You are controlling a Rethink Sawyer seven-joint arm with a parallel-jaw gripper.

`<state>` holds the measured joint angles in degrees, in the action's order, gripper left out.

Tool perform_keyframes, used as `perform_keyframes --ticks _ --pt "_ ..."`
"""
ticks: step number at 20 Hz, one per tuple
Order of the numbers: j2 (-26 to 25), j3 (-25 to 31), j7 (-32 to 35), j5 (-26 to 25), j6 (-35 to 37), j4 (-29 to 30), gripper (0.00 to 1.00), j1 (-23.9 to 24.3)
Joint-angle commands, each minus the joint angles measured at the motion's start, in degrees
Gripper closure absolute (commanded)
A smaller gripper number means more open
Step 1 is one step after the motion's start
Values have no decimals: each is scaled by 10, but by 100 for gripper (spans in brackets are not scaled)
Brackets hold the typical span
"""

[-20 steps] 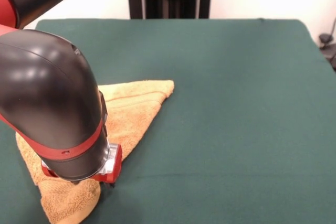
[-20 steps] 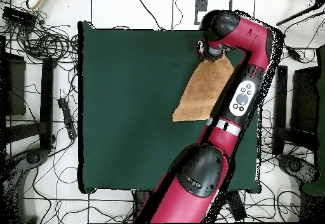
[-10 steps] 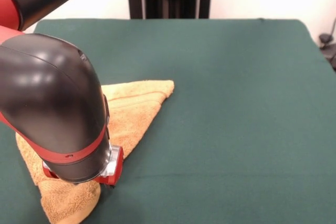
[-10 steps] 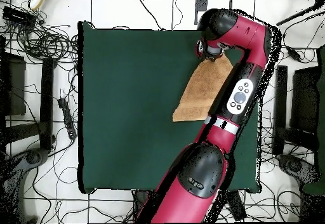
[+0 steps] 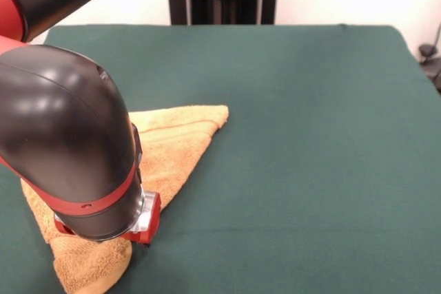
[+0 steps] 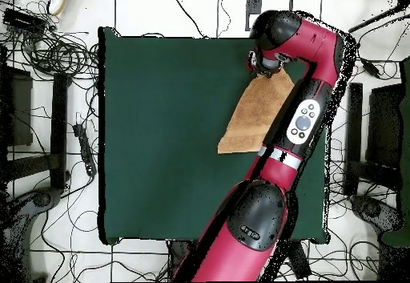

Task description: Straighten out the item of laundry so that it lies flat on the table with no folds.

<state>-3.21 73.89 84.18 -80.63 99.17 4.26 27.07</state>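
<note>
The item of laundry [image 5: 176, 145] is a golden-orange terry towel, folded over into a rough triangle on the left part of the green table [image 5: 310, 135]. One corner points toward the middle of the table, and a bunched end lies at the near left edge. My gripper [image 5: 141, 235] is low at the towel's near end, mostly hidden beneath the black and red wrist. Seen from overhead, the gripper [image 6: 258, 65] sits at the tip of the towel [image 6: 256, 113], by the edge of the table [image 6: 160, 135]. It is open and does not hold the cloth.
My bulky arm [image 5: 69, 142] covers much of the towel's left side in the front view. In the overhead view the arm [image 6: 300, 127] runs along the table's right side. Cables [image 6: 56, 51] lie on the floor around the table.
The arm has swayed slightly over the towel's end. The towel keeps the same folded shape and place.
</note>
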Motion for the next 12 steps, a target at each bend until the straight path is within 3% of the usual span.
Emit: perform_keyframes --ticks 1,12 --pt "-80 63 46 -51 -44 54 0 -14" --pt "-84 86 40 -64 -32 53 0 -7"
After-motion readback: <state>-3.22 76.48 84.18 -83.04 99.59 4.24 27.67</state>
